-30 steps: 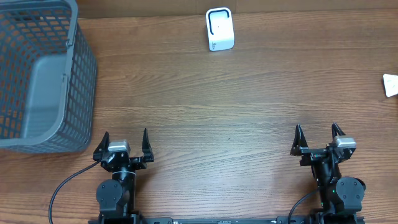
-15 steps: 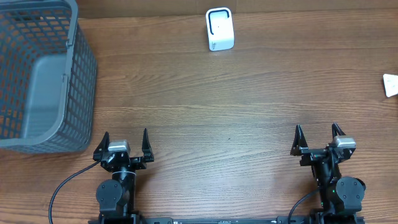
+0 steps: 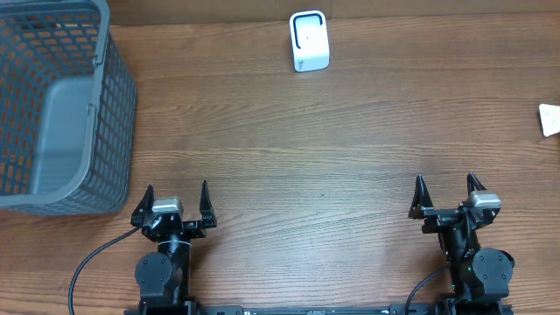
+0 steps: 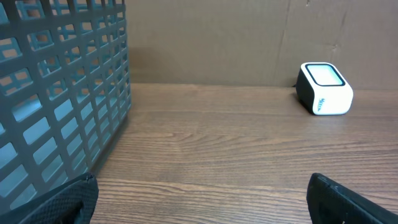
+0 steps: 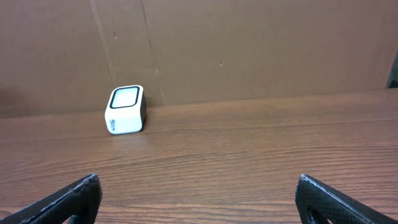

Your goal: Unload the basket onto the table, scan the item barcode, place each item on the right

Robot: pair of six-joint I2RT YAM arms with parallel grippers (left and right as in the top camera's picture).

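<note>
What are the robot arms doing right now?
Nothing is being handled yet. The left gripper and right gripper both sit open and empty at the near edge of the table. A small white scanner stands at the far side, and a grey basket sits on the left. A pale item peeks in at the right edge; what it is cannot be told.

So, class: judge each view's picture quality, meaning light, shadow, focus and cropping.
Overhead: even light, sharp wood grain, and the basket shades its own floor; a pale item is cropped at the right edge. Left wrist: the scanner is crisp, the near end effector fingers dark and soft. Right wrist: soft light, no glare.
</note>
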